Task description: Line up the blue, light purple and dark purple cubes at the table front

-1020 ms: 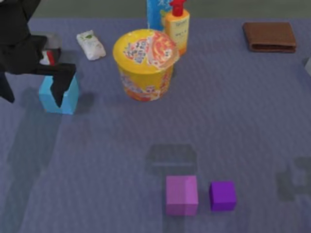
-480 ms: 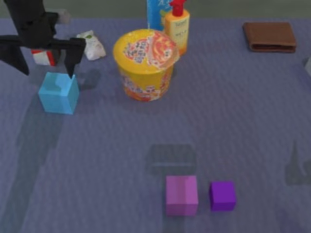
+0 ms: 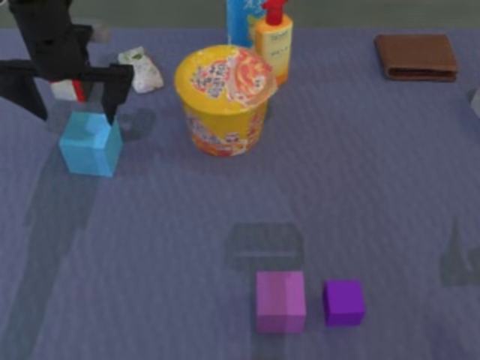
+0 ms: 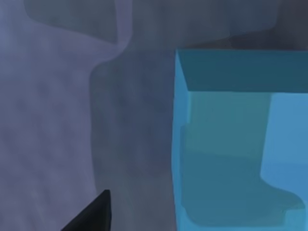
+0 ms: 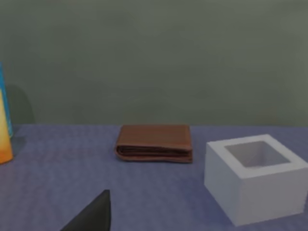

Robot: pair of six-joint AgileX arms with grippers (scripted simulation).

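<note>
My left gripper (image 3: pixel 71 94) hangs at the upper left of the top view, fingers spread wide, one dark finger at the far left and the other dipping toward the back edge of the blue cube (image 3: pixel 91 145). The cube sits just below the gripper in that frame, slightly toward the frame's bottom, so my read is that the coming move turns on that small offset: the gripper must shift toward the lower edge of the frame to centre over the cube before it closes. In the left wrist view the blue cube (image 4: pixel 240 144) fills one side, with a single fingertip beside it and bare surface (image 3: pixel 375 187) between them, which suggests the cube is not yet squarely between the fingers. It has no long axis; its sides lie a little askew to the frame.

The light purple cube (image 3: pixel 280 301) and the dark purple cube (image 3: pixel 343 302) stand just beside each other, apart, at the bottom centre. My right gripper is out of the top view; whether it is spread or pressed together I cannot tell.
</note>
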